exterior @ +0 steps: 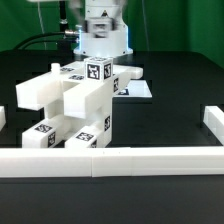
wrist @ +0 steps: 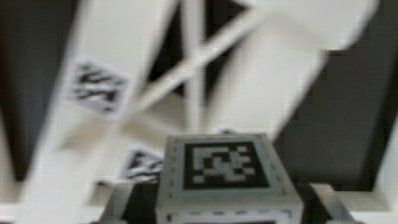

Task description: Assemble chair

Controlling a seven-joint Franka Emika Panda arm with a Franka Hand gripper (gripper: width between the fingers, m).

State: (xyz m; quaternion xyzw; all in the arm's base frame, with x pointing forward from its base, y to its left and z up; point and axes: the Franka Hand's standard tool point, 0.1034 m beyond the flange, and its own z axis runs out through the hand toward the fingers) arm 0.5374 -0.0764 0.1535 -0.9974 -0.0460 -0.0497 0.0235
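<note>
Exterior view: chair [exterior: 75, 105], partly built, stands near front edge of table [exterior: 170, 110], touching long white rail [exterior: 110, 160]. Gripper [exterior: 97, 58] directly above chair's top tagged block [exterior: 97, 72]; fingers hidden, grip unclear. Marker board [exterior: 135, 92] behind.

Wrist view: tagged block [wrist: 221, 168] sits between fingers [wrist: 125, 205], fingers clenched on it, blurred chair panels beyond.

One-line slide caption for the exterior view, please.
Partly assembled white chair stands against the front rail, gripper at its top.
</note>
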